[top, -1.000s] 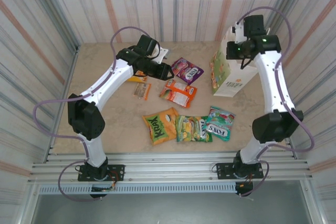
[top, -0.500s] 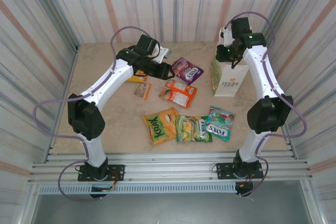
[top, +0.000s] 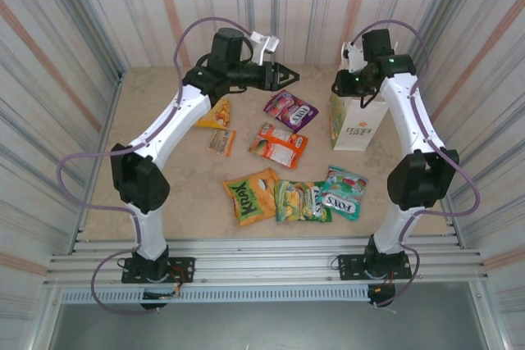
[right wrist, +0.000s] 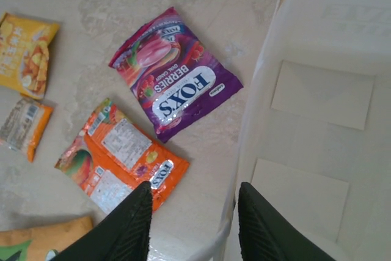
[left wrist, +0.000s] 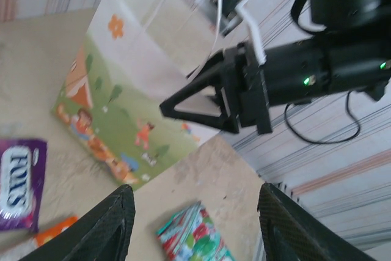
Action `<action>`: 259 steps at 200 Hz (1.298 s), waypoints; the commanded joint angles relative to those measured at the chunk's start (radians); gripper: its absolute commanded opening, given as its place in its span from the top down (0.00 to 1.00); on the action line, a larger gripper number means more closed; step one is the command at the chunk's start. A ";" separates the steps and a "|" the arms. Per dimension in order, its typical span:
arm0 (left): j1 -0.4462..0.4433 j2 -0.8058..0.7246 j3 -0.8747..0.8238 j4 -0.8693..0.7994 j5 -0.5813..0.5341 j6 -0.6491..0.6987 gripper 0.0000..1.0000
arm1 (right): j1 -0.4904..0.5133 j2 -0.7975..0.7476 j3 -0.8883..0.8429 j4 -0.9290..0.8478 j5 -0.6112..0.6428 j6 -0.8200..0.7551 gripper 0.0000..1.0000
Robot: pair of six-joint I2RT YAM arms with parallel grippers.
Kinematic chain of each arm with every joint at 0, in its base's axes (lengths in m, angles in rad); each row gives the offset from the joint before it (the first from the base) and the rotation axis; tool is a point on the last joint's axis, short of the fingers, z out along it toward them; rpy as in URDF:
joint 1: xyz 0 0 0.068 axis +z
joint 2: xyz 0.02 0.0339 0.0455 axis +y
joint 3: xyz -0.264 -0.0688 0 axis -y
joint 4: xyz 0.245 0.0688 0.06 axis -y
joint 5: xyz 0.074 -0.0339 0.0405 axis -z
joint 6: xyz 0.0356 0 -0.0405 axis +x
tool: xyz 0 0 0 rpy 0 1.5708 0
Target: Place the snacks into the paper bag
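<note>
Orange-green Krax packet (top: 251, 196) nearest the arm bases, flat on the table (top: 164, 194), touching the green-yellow packet (top: 299, 201) on its right. Teal packet (top: 342, 193) against that one's right end. Farther in, orange-red packet (top: 279, 144) at mid-table, with the small bar (top: 221, 141) to its left, apart from it. Beyond those, yellow-orange packet (top: 216, 112) beside the left arm (top: 176, 125), and purple packet (top: 291, 109) to the right, well apart from it. All seven lying flat on the table.

White bag (top: 357, 125) upright on the right side, level with the orange-red and purple packets, its printed side toward them. At its mouth, right gripper (right wrist: 195, 184), pointing down, jaws partly spread and astride the bag's wall: one finger outside over the table, the other over the inside, gripping nothing.

Farthest back, left gripper (top: 291, 75) raised above the table near the purple packet, aimed toward the bag, jaws wide apart and empty.
</note>
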 commanded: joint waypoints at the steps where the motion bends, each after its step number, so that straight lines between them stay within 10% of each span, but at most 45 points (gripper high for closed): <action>1: 0.008 0.031 0.044 0.064 0.057 -0.046 0.43 | -0.009 -0.040 -0.009 -0.011 0.039 0.010 0.54; 138: 0.007 -0.012 0.001 -0.024 -0.017 0.016 0.43 | -0.053 -0.042 0.072 -0.078 0.016 0.078 0.30; 202: -0.010 -0.051 -0.079 -0.077 -0.026 0.010 0.44 | -0.067 -0.273 0.053 -0.119 0.012 0.089 0.27; 259: -0.103 -0.047 -0.232 -0.081 -0.012 -0.070 0.47 | -0.176 -0.657 -0.379 -0.122 -0.101 0.284 0.34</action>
